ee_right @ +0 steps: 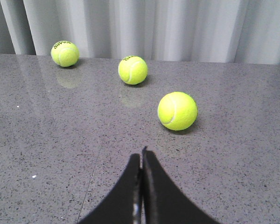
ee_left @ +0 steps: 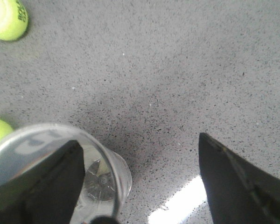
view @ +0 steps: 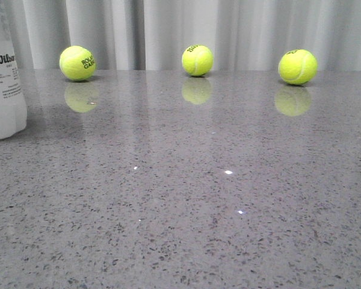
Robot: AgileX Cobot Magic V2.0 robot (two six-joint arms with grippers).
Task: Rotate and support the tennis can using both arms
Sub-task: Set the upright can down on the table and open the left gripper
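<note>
**Two tools off the can, three balls along the far edge**

You have the tennis can (view: 5, 72) standing upright at the far left of the counter (view: 186, 198), cut by the left edge of the front view, with its Wilson label showing. Three tennis balls sit in a row along the far edge before the pale curtain (view: 168, 30): a left ball (view: 77, 62), a middle ball (view: 197, 60) and a right ball (view: 297, 66), each well apart from the next and mirrored in the glossy grey stone.

Your left tool (ee_left: 140, 182) hangs above the counter with its black fingers (ee_left: 233, 182) spread wide. The can's open mouth lies beneath one finger, which crosses in front of the rim; whether it touches the can you cannot tell. Part of the can's rim and side shows between the fingers, with bare counter beyond.

Your right tool (ee_right: 141, 186) has its two fingers pressed together, with nothing between them. It sits well above the counter at the near right, pointing toward the balls, the closest of which lies just beyond the tips.
</note>
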